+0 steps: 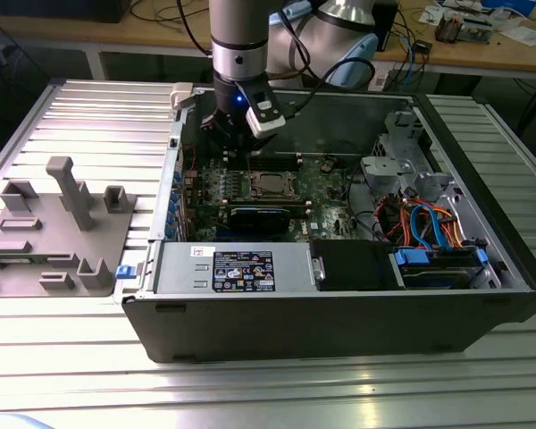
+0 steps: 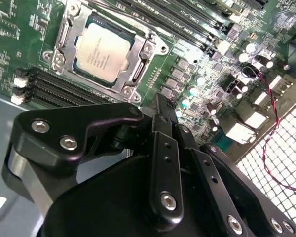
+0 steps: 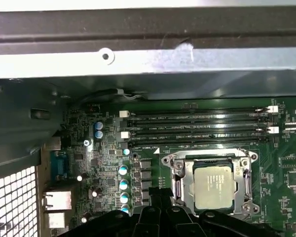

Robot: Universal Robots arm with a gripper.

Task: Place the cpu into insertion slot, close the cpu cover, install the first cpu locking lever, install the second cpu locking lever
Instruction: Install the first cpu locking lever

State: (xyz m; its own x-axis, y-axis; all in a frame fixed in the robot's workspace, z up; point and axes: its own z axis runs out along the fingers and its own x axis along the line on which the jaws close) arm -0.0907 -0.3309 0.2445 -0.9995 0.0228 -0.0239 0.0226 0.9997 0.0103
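The gripper [image 2: 160, 101] hangs just above the board, fingers drawn narrow with nothing between them. Small capacitors [image 3: 123, 170] stand beside their tips, so a descent off line could, I judge, knock those instead of meeting the socket. Beyond, the cpu [image 2: 102, 47] lies in the insertion slot [image 2: 54, 58] with the cpu cover [image 3: 181, 177] down around it; I cannot tell whether the levers are latched, and a loose one would let the cover lift. Farther off, the memory slots [image 3: 197, 126] and case wall [image 3: 138, 64] hem in the approach.
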